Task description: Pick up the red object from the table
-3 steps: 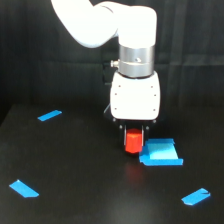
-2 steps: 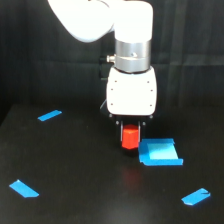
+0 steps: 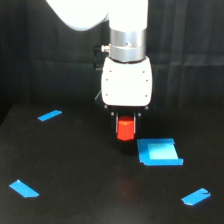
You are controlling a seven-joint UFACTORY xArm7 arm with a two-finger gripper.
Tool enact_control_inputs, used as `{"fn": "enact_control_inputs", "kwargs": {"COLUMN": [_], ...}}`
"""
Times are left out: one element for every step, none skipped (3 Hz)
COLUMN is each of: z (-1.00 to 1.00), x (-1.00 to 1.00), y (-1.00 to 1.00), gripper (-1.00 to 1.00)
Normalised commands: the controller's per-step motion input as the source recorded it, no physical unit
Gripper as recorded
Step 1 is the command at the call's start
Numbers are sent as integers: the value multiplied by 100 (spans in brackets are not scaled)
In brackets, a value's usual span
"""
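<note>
Red-orange and stubby, the red object (image 3: 125,128) sits clamped in the gripper (image 3: 125,125), dark fingers pinching it from both sides, and it hangs clear above the black table (image 3: 80,170). Just off to the exterior view's right lies the flat blue square piece (image 3: 158,151). Blue tape strips mark the surface at far left (image 3: 49,115), near left (image 3: 24,188) and near right (image 3: 196,197).

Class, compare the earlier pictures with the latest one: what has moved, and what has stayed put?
The end effector has risen, carrying the red object up off the table; it stays gripped. The blue square piece and the blue tape strips have not moved.
</note>
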Motion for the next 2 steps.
{"fn": "enact_control_inputs", "kwargs": {"z": [100, 98], "x": [5, 7], "y": [-7, -4], "gripper": [-100, -100]}}
